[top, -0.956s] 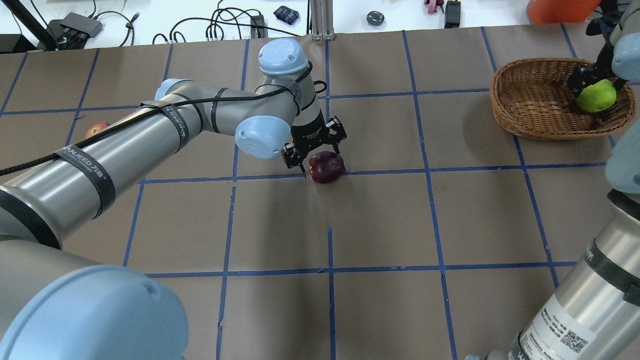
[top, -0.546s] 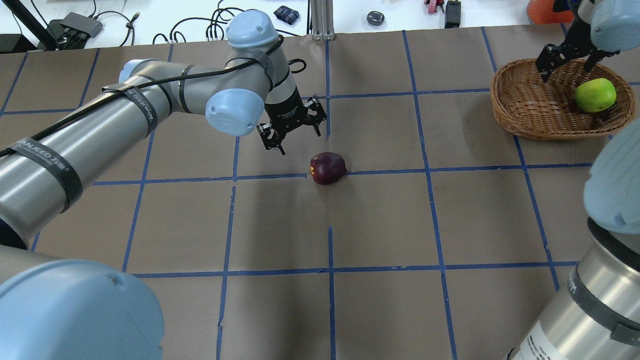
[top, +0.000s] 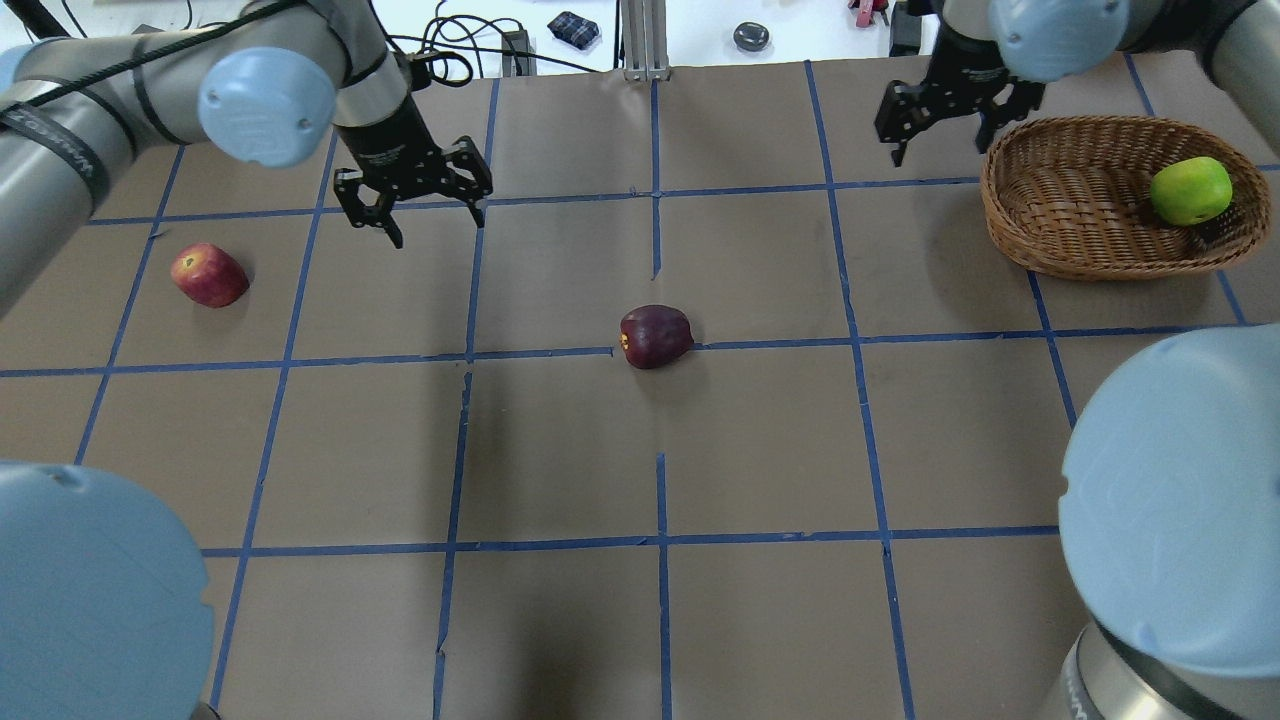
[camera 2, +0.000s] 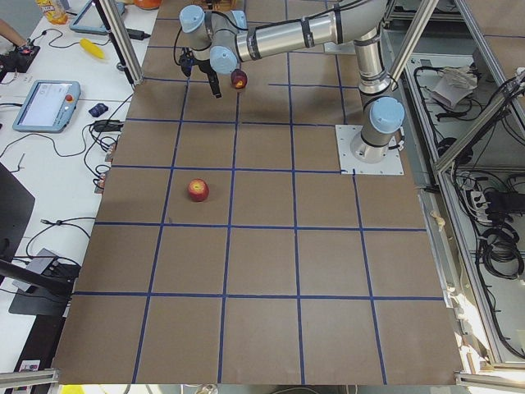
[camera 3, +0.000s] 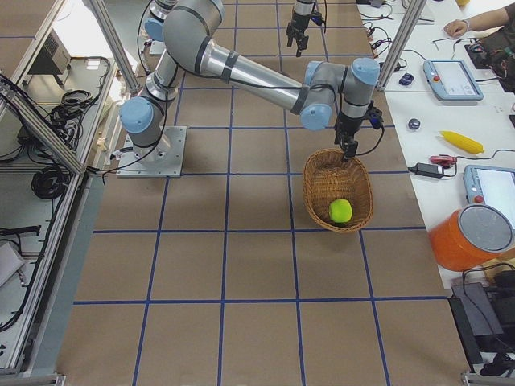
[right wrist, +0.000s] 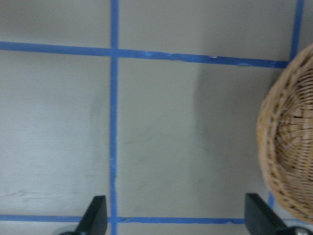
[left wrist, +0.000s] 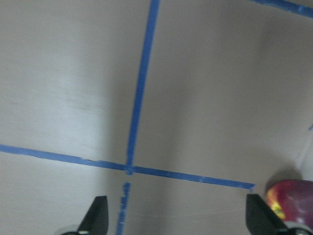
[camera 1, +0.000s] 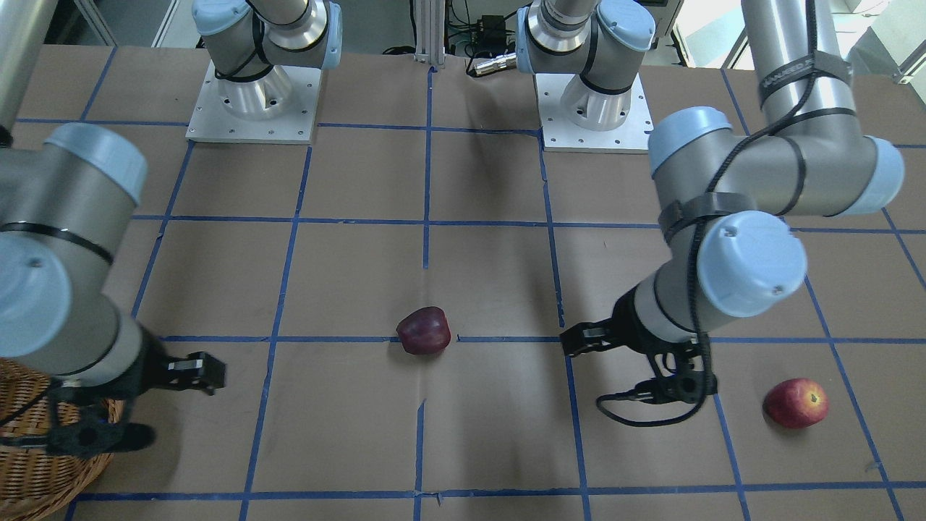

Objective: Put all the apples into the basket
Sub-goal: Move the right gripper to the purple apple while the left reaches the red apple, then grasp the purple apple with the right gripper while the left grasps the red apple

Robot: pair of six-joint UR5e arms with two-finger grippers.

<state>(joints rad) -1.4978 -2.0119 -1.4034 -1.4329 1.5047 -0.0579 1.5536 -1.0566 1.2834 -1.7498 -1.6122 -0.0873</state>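
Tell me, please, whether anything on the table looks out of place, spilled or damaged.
Nothing stands out. The green apple sits inside the upright basket. The maroon apple and the red apple lie on the table, well apart. Nothing looks spilled or damaged.

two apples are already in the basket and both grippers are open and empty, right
Only one is: the overhead view shows just the green apple in the basket. The left gripper and right gripper are indeed open and empty.
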